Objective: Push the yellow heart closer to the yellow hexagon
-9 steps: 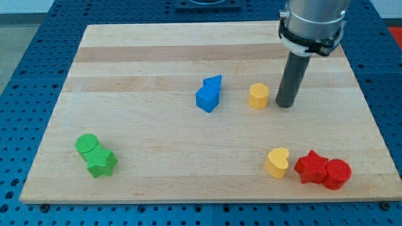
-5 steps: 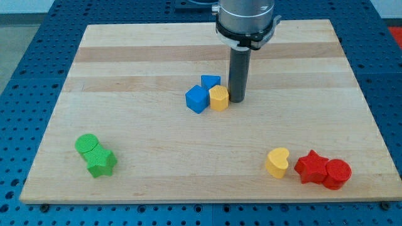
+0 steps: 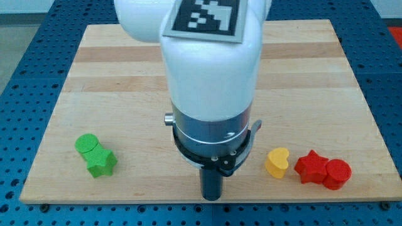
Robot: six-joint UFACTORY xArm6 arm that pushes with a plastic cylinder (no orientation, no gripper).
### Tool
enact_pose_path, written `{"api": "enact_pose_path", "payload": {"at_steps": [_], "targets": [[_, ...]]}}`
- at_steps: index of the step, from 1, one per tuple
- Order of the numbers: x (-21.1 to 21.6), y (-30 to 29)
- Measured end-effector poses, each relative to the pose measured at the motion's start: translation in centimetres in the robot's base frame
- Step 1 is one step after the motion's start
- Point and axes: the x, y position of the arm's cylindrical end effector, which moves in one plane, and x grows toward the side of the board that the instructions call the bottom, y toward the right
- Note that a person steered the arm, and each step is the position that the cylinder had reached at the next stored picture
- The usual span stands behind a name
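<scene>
The yellow heart (image 3: 277,162) lies on the wooden board (image 3: 100,69) near its bottom edge, right of centre. My tip (image 3: 211,198) is at the board's bottom edge, to the left of the heart and well apart from it. The white arm body fills the middle of the view and hides the yellow hexagon and the blue blocks.
A red star (image 3: 311,166) and a red cylinder (image 3: 338,174) touch each other just right of the yellow heart. A green cylinder (image 3: 86,144) and a green star (image 3: 102,162) sit together at the bottom left.
My tip first pushed the yellow hexagon left against the blue blocks, then moved down the view to the board's bottom edge. The arm now covers those blocks. The heart has not moved.
</scene>
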Motion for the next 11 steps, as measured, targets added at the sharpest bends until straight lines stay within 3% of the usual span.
{"api": "enact_pose_path", "payload": {"at_steps": [2,5,8,11], "targets": [[-0.1,10.5],[-2.0,12.6],[-3.4,5.3],[-4.7,7.3]]}}
